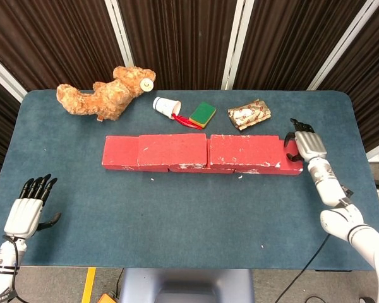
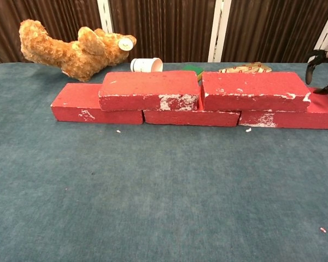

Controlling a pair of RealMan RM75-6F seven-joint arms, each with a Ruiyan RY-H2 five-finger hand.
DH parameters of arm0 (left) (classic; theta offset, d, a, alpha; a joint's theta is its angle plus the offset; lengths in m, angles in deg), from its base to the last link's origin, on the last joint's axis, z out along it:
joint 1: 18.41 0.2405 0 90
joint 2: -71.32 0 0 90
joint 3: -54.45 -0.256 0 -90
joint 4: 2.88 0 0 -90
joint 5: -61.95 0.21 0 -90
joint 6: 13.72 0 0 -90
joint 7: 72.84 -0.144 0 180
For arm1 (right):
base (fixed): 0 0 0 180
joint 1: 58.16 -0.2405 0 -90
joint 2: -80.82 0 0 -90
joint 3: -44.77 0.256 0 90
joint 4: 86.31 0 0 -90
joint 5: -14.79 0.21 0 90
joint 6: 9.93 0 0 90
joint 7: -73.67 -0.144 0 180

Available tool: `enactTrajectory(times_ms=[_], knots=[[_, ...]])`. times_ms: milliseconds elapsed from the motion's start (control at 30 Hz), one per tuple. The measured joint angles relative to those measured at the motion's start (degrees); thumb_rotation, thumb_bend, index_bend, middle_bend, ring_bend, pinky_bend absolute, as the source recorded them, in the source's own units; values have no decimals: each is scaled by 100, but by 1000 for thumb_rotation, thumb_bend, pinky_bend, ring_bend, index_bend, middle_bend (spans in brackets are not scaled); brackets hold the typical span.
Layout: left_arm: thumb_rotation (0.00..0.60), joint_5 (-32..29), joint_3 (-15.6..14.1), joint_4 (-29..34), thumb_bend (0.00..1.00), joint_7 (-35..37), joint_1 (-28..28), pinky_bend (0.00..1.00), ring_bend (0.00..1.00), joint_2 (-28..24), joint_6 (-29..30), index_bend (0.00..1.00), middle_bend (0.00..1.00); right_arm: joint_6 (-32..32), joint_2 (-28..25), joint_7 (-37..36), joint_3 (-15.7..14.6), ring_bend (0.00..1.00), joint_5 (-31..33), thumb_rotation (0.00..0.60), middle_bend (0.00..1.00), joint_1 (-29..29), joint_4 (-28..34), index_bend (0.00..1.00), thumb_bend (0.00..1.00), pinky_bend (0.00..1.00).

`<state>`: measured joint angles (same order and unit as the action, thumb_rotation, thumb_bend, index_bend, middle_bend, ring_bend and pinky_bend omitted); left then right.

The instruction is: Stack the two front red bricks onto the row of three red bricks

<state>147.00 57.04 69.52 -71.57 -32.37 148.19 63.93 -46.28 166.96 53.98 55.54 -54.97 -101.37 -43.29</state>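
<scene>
Now, right hand [image 1: 301, 142] over bottom-row brick [image 2: 322, 112] end

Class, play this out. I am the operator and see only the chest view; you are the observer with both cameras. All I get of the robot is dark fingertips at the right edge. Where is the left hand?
Observer: The left hand is at the near left corner of the table, far from the bricks, fingers apart, holding nothing.
Operator: Whose fingertips are on my right?
Observer: The right hand; the head view shows it over the right end of the rightmost bottom brick.
Operator: What is the green sliver behind the bricks?
Observer: A green and yellow sponge, beside a tipped paper cup.
</scene>
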Motion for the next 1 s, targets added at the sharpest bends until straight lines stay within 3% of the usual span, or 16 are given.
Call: enactTrajectory(times_ms=[833, 933, 1000], knots=[[600, -5, 1, -7, 277, 58, 4, 48, 0, -23, 4, 0, 0, 145, 182, 489, 284, 0, 332, 600, 0, -98, 110, 615, 393, 58], [600, 13, -5, 16, 277, 46, 20, 49, 0, -36, 48, 0, 0, 22, 63, 487, 295, 0, 335, 600, 0, -4, 250, 530, 393, 59], [600, 19, -5, 35, 279, 30, 33, 48, 0, -48, 78, 0, 0, -113, -71, 467, 306, 0, 337, 600, 0, 104, 433, 343, 391, 59]])
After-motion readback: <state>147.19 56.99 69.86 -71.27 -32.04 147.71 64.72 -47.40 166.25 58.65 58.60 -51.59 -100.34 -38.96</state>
